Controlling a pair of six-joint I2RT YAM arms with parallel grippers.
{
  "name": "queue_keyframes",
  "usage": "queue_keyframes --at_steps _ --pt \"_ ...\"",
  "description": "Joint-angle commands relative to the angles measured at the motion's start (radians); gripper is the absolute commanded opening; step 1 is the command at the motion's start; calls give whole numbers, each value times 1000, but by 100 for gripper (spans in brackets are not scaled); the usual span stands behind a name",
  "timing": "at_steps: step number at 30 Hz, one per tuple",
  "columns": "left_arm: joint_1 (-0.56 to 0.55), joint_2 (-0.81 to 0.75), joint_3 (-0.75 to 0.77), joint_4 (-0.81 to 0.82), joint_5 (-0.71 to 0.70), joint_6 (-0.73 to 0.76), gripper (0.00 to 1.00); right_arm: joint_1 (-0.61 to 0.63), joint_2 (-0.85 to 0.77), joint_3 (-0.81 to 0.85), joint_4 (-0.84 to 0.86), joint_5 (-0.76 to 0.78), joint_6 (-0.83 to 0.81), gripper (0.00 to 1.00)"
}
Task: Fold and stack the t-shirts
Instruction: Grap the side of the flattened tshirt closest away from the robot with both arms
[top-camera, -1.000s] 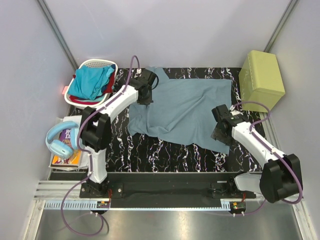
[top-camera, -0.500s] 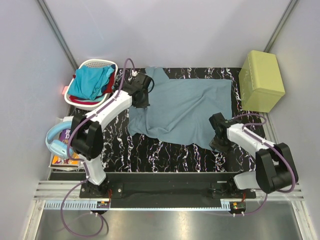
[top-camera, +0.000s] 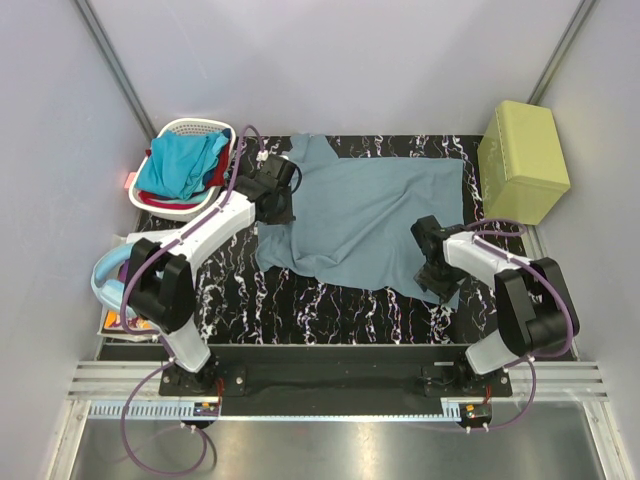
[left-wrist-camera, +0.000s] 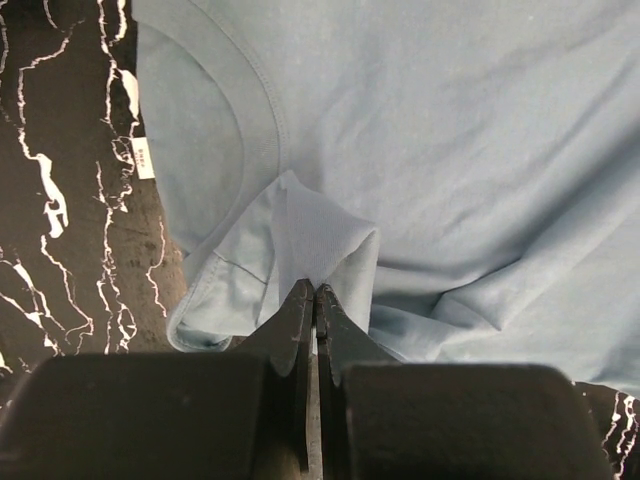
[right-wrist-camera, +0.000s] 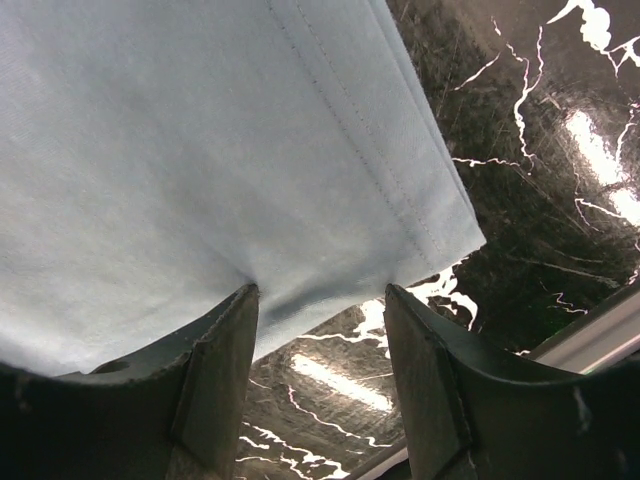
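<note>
The grey-blue shirt (top-camera: 370, 215) lies spread on the table (top-camera: 300, 300); the left gripper (left-wrist-camera: 314, 290) is clamped on a thin pinch of cloth beside the collar, which could slip out under a hard pull; the right gripper (right-wrist-camera: 320, 295) stands open astride the hem corner and may close on nothing; the turquoise shirt (top-camera: 178, 165) waits in the basket (top-camera: 190, 124); the yellow box (top-camera: 522, 160) crowds the right arm.

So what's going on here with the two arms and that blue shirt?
Two robot arms are working on a grey-blue t-shirt spread on the black marbled table. The left tool is shut and empty above the cloth beside the collar. The right tool is open, its fingers straddling the hem by the shirt's near right corner without gripping it. The shirt is not folded yet, and a turquoise tee waits in the white basket at the far left.
</note>
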Motion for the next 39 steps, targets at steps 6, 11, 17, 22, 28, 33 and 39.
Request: queue_keyframes --at_steps 6,11,17,22,28,33,39 --pt "3 -18 3 41 56 -19 0 -8 14 -28 27 4 56 59" --pt "5 -9 5 42 62 -22 0 -10 1 -54 35 -34 64 42" --pt "5 -16 0 41 62 -22 0 -8 -29 -76 36 -48 56 8" --pt "5 -27 -9 38 54 -25 0 -10 -58 -81 26 -31 44 0" --pt "3 -108 -35 32 47 -19 0 -7 -188 -39 -40 53 15 0" --pt "0 -228 -74 -5 39 -19 0 -8 -301 80 -161 147 -42 0" --pt "-47 -357 -178 -42 33 -59 0 -8 -356 134 -217 148 -62 0"
